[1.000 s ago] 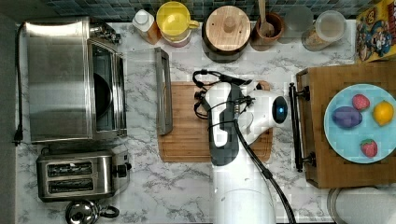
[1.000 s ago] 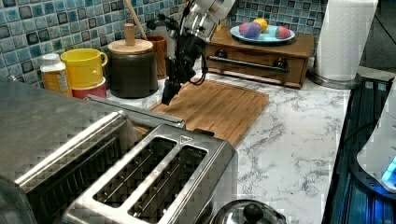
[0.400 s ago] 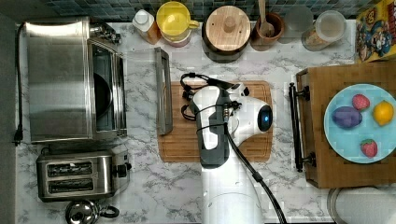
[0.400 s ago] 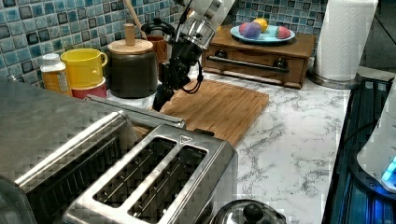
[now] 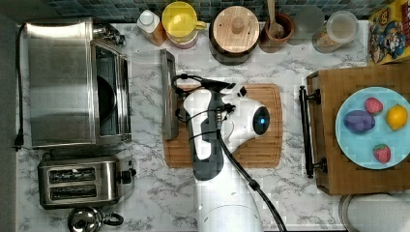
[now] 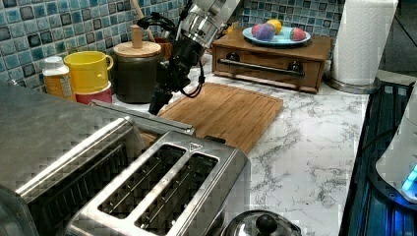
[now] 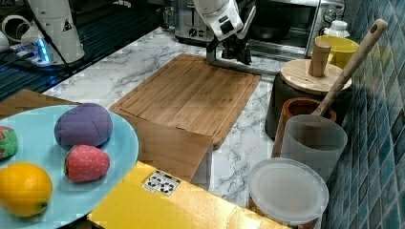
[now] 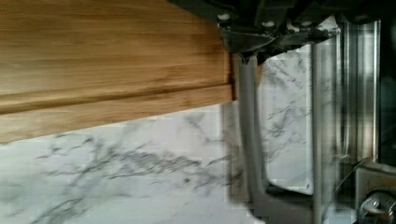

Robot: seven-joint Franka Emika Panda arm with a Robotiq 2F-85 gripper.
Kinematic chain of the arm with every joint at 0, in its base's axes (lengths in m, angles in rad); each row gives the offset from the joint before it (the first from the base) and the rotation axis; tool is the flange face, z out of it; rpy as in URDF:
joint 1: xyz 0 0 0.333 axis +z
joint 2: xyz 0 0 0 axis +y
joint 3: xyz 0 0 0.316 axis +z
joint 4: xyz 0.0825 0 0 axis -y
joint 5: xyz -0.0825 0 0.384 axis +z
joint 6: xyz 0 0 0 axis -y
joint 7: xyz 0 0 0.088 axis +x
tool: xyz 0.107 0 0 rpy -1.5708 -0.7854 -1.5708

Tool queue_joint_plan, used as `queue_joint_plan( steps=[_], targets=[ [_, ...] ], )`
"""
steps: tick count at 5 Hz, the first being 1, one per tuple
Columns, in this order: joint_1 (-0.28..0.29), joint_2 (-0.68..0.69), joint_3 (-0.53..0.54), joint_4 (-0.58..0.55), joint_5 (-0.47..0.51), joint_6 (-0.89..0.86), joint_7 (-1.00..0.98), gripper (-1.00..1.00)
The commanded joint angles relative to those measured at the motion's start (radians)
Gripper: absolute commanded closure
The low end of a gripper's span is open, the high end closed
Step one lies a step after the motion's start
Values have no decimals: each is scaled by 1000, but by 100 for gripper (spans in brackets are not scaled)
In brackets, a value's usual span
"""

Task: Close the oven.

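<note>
We find the large boxy brushed stainless-steel toaster oven at the top view's left, on the white grey-veined marble counter. Its glass door is folded down flat toward the top view's right, and its long metal bar handle lies at the door's outer edge, just beside the left edge of the rectangular bamboo cutting board. The dark interior of the oven is exposed.

The white robot arm reaches across the cutting board. Its black gripper hangs directly over the handle in the left view; in the right view the gripper sits at the far end of the board, against the door edge. The wrist view shows the bar handle running straight out from under the gripper body. The fingers are nearly closed, but we cannot tell whether they touch the handle.

Below the oven in the top view stands a smaller two-slot steel toaster. Along the tiled wall we note a yellow mug and a dark canister with a round wooden lid. At the top view's right, a light blue plate of toy fruit rests on a wooden box with a bar handle
</note>
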Motion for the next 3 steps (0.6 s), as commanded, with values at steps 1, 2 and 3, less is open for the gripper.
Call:
queue_joint_plan(
  steps=[1,2,3],
  targets=[
    [46,36,41,123,-109,-33,141,100],
    [9,40,45,143,-102,-93,165,100],
    [-31,48,50,184,-138,-248,186,100]
  ],
)
